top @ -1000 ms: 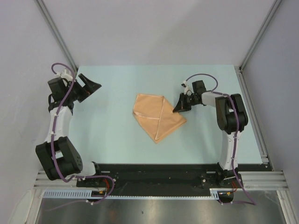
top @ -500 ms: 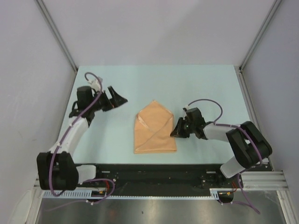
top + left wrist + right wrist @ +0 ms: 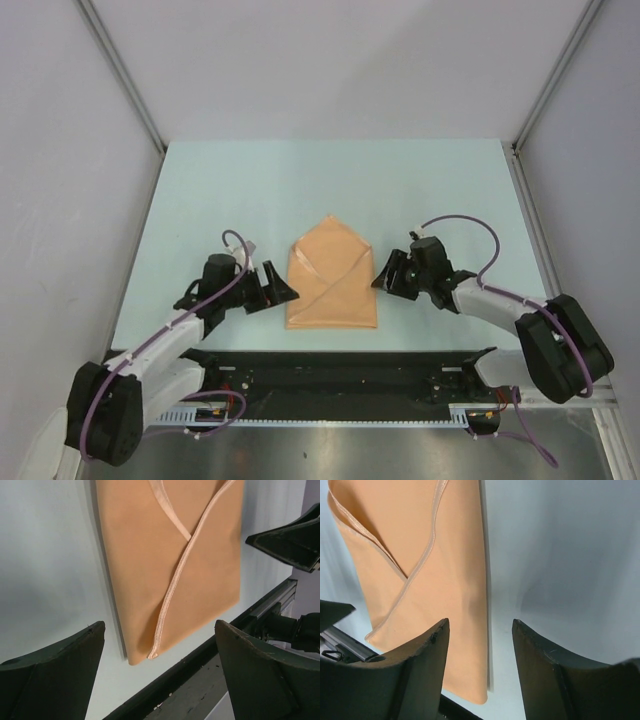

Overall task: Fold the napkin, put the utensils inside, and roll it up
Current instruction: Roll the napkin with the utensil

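The peach-orange napkin [image 3: 332, 283] lies flat near the table's front edge, folded like an envelope with hemmed flaps crossing on top. My left gripper [image 3: 277, 290] is open just left of its lower left corner and touches nothing. In the left wrist view the napkin [image 3: 170, 555] fills the top, and its corner lies between the left gripper's [image 3: 160, 625] wide jaws. My right gripper [image 3: 384, 276] is open at the napkin's right edge. In the right wrist view the right gripper [image 3: 480, 622] straddles that edge of the napkin [image 3: 420, 555] without pinching it. The utensils are out of view.
A black rail [image 3: 340, 365] runs along the near edge just below the napkin, also seen as the rail [image 3: 225, 640] in the left wrist view. Grey walls and metal posts [image 3: 120, 70] enclose the pale blue table [image 3: 330, 185].
The napkin was dragged nearer and squared up. The right gripper opened and let it go. The left arm swung from the far left corner down to the napkin's left side.
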